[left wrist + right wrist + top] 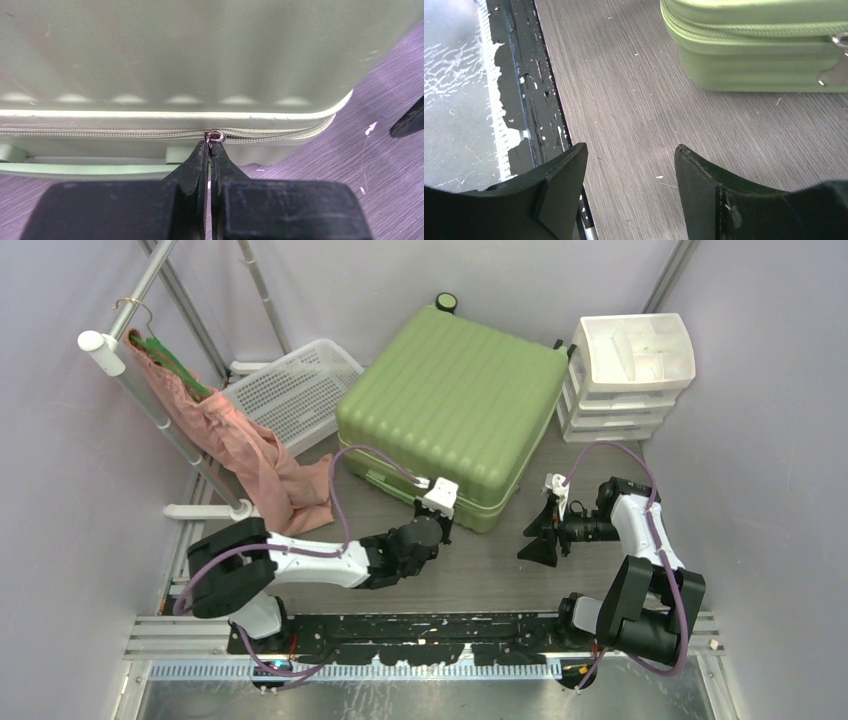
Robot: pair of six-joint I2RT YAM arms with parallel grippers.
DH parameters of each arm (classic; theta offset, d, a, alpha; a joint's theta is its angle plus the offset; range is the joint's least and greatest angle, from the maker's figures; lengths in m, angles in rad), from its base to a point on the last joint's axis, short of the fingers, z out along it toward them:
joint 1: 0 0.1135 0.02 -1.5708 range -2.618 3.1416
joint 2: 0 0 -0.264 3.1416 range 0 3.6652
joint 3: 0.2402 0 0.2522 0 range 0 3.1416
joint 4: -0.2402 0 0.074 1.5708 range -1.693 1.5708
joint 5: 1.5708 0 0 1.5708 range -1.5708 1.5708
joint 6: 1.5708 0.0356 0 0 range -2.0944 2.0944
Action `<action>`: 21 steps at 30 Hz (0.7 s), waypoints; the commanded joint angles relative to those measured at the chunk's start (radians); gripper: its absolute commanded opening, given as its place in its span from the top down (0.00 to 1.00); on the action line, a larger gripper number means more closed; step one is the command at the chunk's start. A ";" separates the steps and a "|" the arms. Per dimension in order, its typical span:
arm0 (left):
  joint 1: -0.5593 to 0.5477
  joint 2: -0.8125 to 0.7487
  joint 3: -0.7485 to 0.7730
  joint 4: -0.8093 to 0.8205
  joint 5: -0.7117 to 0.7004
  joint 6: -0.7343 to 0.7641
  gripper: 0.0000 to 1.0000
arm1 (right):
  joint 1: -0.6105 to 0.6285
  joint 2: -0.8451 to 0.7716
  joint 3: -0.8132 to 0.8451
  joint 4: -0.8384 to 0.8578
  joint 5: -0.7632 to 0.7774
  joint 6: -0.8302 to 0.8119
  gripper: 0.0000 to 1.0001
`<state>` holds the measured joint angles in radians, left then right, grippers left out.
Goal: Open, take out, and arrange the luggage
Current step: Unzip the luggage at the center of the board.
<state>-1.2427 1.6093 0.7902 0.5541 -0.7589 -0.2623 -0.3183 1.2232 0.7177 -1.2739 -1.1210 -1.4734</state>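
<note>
top view, closed green luggage (455,400) flat at counter's far middle, white basket (290,390) left of it, drawer unit (630,375) in far right corner, left wrist view, left gripper (210,147) clenched on zipper pull (215,135), right wrist view, right gripper (631,155) released, empty, near luggage's near right corner

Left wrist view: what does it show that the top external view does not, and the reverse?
Only the left wrist: the zipper pull, pinched by the left gripper. Only the top external: the white basket, drawer unit and pink cloth. Both: the green luggage and the table.
</note>
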 commanded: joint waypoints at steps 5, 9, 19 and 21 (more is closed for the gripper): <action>0.163 -0.152 -0.095 -0.110 0.030 0.064 1.00 | -0.007 0.045 0.056 -0.083 -0.001 -0.101 0.30; 0.159 -0.166 -0.085 -0.116 0.129 0.041 1.00 | -0.007 0.048 0.057 -0.081 0.001 -0.102 0.30; 0.129 -0.193 0.123 -0.533 0.180 -0.051 1.00 | -0.012 0.035 0.054 -0.065 0.004 -0.083 0.30; 0.131 -0.201 0.152 -0.602 0.215 -0.072 1.00 | -0.013 0.037 0.054 -0.064 0.003 -0.083 0.30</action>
<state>-1.1294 1.4658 0.8646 0.1307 -0.5514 -0.2920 -0.3248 1.2720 0.7433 -1.3293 -1.1007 -1.5433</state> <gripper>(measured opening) 0.009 0.699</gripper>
